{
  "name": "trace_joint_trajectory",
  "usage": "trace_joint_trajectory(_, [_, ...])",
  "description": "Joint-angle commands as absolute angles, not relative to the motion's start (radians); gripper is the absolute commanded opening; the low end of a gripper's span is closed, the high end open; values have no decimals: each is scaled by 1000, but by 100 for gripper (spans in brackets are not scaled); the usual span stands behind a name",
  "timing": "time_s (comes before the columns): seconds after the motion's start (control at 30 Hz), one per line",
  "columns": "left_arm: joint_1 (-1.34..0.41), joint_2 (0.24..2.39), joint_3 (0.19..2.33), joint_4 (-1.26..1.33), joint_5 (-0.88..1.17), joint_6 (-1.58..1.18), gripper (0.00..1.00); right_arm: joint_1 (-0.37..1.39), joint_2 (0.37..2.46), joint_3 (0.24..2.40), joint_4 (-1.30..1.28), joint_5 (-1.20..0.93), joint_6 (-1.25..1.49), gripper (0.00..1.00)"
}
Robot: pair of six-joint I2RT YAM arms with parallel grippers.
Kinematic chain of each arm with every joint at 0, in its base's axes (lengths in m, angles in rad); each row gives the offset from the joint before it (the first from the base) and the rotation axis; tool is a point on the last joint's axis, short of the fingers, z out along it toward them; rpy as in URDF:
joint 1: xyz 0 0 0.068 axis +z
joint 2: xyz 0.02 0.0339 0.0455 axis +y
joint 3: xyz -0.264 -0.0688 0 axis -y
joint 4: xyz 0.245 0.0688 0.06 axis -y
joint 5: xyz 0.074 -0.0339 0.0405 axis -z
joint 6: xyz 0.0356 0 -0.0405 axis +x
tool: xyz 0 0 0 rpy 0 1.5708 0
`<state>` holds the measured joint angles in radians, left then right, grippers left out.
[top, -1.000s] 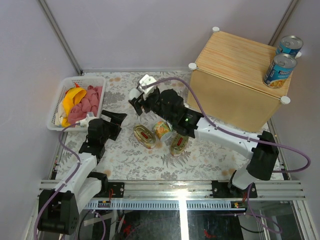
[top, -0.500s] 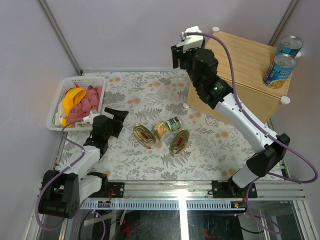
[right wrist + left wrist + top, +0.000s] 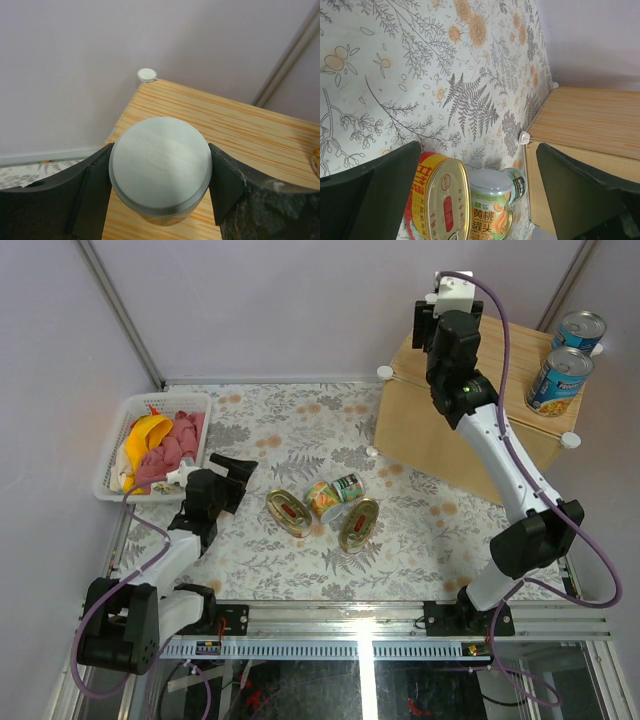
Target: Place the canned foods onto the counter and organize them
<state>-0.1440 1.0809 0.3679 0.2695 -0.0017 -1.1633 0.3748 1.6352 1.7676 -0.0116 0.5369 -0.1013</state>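
Right hand (image 3: 160, 192) holding pale-lidded can (image 3: 159, 167) over counter (image 3: 250, 135), blue cans (image 3: 560, 380) nearby

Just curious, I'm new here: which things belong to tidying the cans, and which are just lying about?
Part of the job: counter; two blue cans on it; held small can; two small cans and two oval tins on the table.
Lying about: white basket of cloths.

Soft, even, bright light with faint shadows around the counter (image 3: 520, 360), a white glare streak on the metal rail (image 3: 365, 625) well nearer than it, and dark, blurred fingers (image 3: 370, 200) in the wrist views.
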Motion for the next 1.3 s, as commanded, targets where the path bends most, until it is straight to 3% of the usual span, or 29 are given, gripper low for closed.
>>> trace_joint_trajectory(0.0, [-149, 1094, 428, 309, -14, -1120, 100, 306, 1644, 1856, 61, 599, -84, 0])
trace_joint_trajectory(0.4, [-149, 1124, 446, 322, 9, -1081, 100, 158, 1761, 1969, -7, 681, -49, 0])
trace_joint_trajectory(1.0, [-149, 1126, 552, 249, 51, -986, 100, 136, 1804, 1981, 18, 919, -26, 0])
trace_joint_trajectory(1.27, [-148, 1091, 556, 219, 58, -973, 100, 93, 1809, 1972, -10, 919, 43, 0])
